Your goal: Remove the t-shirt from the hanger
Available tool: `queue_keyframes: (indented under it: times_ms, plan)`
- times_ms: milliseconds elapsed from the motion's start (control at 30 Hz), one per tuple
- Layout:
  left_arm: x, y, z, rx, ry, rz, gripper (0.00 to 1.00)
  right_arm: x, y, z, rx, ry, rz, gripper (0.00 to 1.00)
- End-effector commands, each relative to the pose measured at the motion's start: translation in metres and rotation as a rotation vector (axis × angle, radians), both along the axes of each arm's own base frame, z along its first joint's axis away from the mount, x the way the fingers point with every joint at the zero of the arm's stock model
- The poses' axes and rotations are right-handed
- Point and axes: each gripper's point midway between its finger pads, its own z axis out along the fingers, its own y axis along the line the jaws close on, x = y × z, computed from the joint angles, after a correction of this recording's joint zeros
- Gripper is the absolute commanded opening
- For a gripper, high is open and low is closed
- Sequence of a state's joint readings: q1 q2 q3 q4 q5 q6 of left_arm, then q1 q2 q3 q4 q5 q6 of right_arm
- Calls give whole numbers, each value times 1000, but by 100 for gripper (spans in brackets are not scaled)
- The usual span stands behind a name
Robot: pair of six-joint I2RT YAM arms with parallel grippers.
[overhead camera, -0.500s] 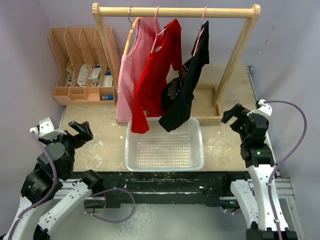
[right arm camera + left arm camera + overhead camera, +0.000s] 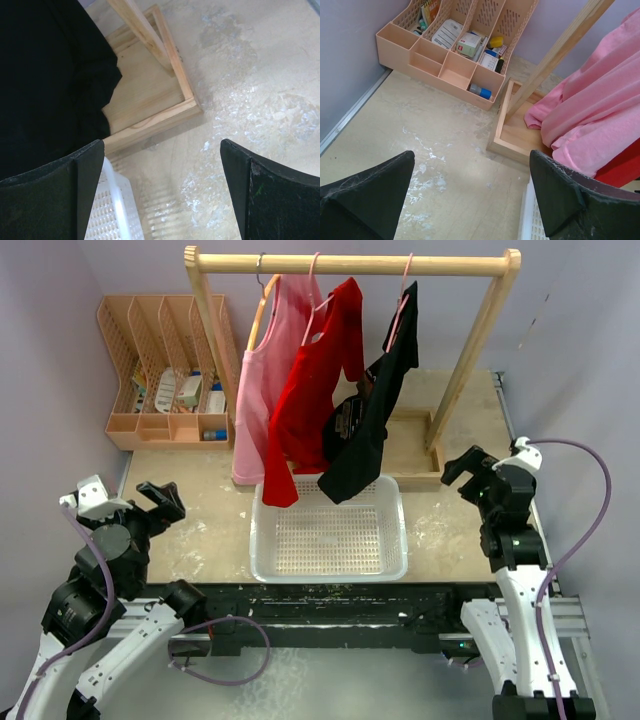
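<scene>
Three garments hang on hangers from a wooden rail point(image 2: 350, 262): a pink top point(image 2: 262, 370), a red t-shirt point(image 2: 315, 390) and a black t-shirt point(image 2: 375, 410). The pink top point(image 2: 600, 110) also shows in the left wrist view, the black t-shirt point(image 2: 50, 75) in the right wrist view. My left gripper point(image 2: 150, 502) is open and empty at the table's near left, apart from the clothes. My right gripper point(image 2: 470, 472) is open and empty at the near right, beside the rack's wooden base point(image 2: 150, 110).
A white perforated basket point(image 2: 330, 565) lies on the table under the hanging clothes. A peach desk organiser point(image 2: 165, 370) with small items stands at the back left. The rack's slanted wooden posts point(image 2: 470, 350) and base frame point(image 2: 410, 455) stand behind the basket.
</scene>
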State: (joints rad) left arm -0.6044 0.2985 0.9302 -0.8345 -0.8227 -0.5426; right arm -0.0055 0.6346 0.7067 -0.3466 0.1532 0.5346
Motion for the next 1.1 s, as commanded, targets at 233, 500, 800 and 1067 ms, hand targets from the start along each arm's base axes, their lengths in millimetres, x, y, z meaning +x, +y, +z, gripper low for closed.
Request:
queue_keyframes:
  times_ms: [233,500,800,1067]
  plan:
    - [23,-25,59,34,-99,-91,99,-4,10,64,93,-280,12,100]
    - [58,-64,95,106,-84,-198,99,-13,-7,79,130,-377,-106,100]
    - [86,-104,127,109,-188,-321,99,-16,-31,83,20,-364,-206,100]
    - [112,-122,146,143,-209,-330,99,-26,-29,95,23,-410,-192,100]
